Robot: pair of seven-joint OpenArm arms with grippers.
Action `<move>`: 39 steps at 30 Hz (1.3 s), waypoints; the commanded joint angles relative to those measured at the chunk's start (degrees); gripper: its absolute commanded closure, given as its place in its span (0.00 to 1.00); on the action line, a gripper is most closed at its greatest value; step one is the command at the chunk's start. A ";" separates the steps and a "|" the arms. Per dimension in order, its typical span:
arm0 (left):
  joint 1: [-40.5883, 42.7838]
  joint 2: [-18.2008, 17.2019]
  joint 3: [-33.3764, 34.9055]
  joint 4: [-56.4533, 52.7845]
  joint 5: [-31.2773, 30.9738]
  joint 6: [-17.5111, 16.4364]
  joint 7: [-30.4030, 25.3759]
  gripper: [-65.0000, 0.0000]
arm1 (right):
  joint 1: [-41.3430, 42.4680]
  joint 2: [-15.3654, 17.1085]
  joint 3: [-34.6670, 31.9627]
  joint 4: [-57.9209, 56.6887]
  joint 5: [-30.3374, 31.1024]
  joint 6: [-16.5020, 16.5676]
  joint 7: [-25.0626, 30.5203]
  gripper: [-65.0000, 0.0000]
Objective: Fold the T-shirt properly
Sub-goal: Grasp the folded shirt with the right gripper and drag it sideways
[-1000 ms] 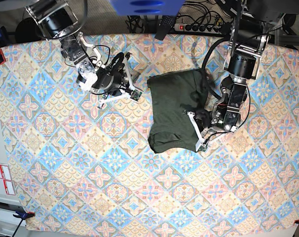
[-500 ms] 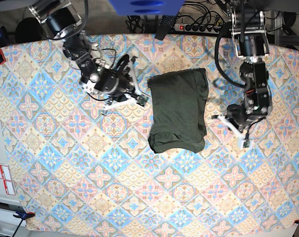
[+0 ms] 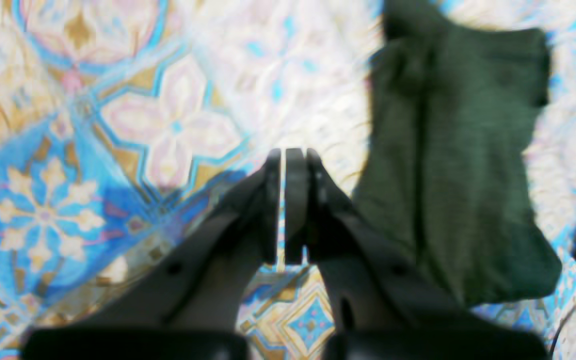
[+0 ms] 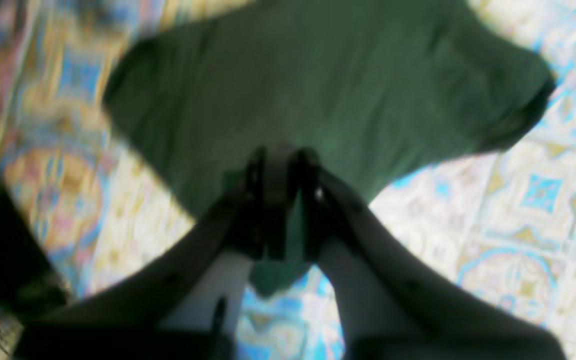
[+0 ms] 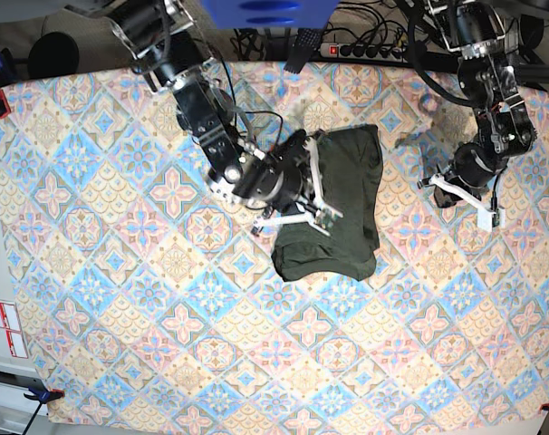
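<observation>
Tablecloth point(image 5: 120, 299) of patterned blue, pink and tan tiles covers the whole work surface, with the T-shirt point(image 5: 347, 195) lying folded into a dark olive upright rectangle just right of centre in the base view. Reaching in from the top left of that view, the right arm stretches diagonally down so that the right gripper point(image 5: 315, 186) hangs over the garment's left edge and hides part of it; its wrist camera shows the fingers nearly together above the green fabric, with nothing visibly pinched, though the picture is smeared and the tips are hard to make out. On the far side, the left arm bends down from the top right corner, and the left gripper point(image 3: 284, 165) sits over bare cloth well apart from the shirt, its fingers pressed together and empty. Both wrist views are blurred. Cables and a power strip point(image 5: 370, 50) line the table's far edge.
</observation>
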 commanded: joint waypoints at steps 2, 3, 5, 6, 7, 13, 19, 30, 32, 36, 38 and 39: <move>1.16 -0.63 -0.36 3.48 -0.95 -0.22 -0.67 1.00 | 1.44 -2.29 -0.18 -1.44 0.67 0.43 0.64 0.94; 1.78 -0.63 -0.36 4.27 -0.95 -0.22 -0.67 1.00 | 1.97 -3.35 -0.18 -2.50 0.67 0.43 0.64 0.94; 2.22 -0.63 -0.36 5.41 -1.30 -0.22 -0.67 1.00 | 2.94 -4.67 -0.18 -4.61 0.67 0.43 1.61 0.94; 2.22 -0.63 -0.36 5.67 -1.30 -0.22 -0.67 1.00 | 3.29 -5.11 -0.18 -5.66 0.67 0.43 2.40 0.94; 2.30 -0.63 -0.36 5.76 -1.30 -0.22 -0.67 1.00 | 3.47 -5.54 -0.18 -6.98 0.67 0.43 3.19 0.94; 2.30 -0.63 -0.36 5.76 -1.30 -0.22 -0.67 1.00 | 5.31 -5.54 -0.27 -15.42 0.67 0.43 6.53 0.94; 2.30 -0.63 -0.36 5.76 -1.30 -0.22 -0.67 1.00 | 7.16 -5.54 -0.27 -24.21 0.67 0.34 11.45 0.94; 2.22 -0.54 -0.36 5.59 -1.30 -0.22 -0.67 1.00 | 9.09 -5.54 0.26 -42.32 0.40 0.08 18.93 0.94; 2.22 -0.54 -0.36 5.50 -1.30 -0.22 -0.67 1.00 | 9.09 -5.54 0.34 -43.20 0.31 0.08 18.93 0.95; 2.22 -0.54 -0.36 5.50 -1.30 -0.22 -0.67 1.00 | 8.83 -5.54 0.34 -43.20 0.31 0.08 18.40 1.00; 2.22 -0.54 -0.36 5.50 -1.30 -0.22 -0.67 1.00 | 8.83 -4.49 0.43 -43.11 0.49 0.08 18.31 1.00; 2.22 -0.54 -0.36 5.50 -1.30 -0.22 -0.67 1.00 | 8.83 -3.70 0.52 -43.11 0.58 0.08 18.31 1.00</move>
